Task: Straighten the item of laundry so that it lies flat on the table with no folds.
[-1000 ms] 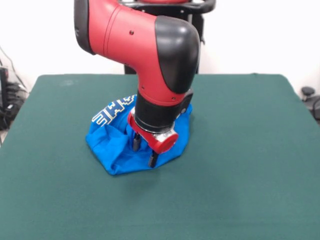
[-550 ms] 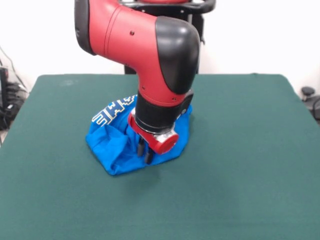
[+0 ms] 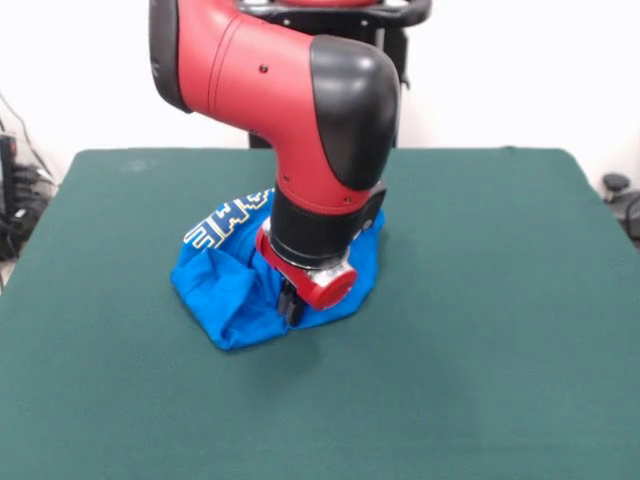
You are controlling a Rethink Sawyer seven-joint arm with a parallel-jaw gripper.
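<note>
**Pinching a fold of the crumpled blue T-shirt**

Bunched into a rumpled heap, the bright blue T-shirt sits near the middle of the dark green table, slightly towards the picture's left. It is far from flat: deep creases run through the cloth, the lower edge is gathered into a rounded lump, and a strip of white pixel-style lettering curls over the upper left side of the pile, tilted and partly folded so the words cannot be read whole.

The red and black arm comes down from above and covers the right half of the shirt. Its gripper points down into the cloth at the pile's lower right part. The two dark fingers stand pressed together with no gap visible between them, and blue fabric is caught at their tips, so the tool is closed on a fold of the shirt. The red wrist ring sits just above the cloth.

Around the heap the green tabletop is bare.
</note>
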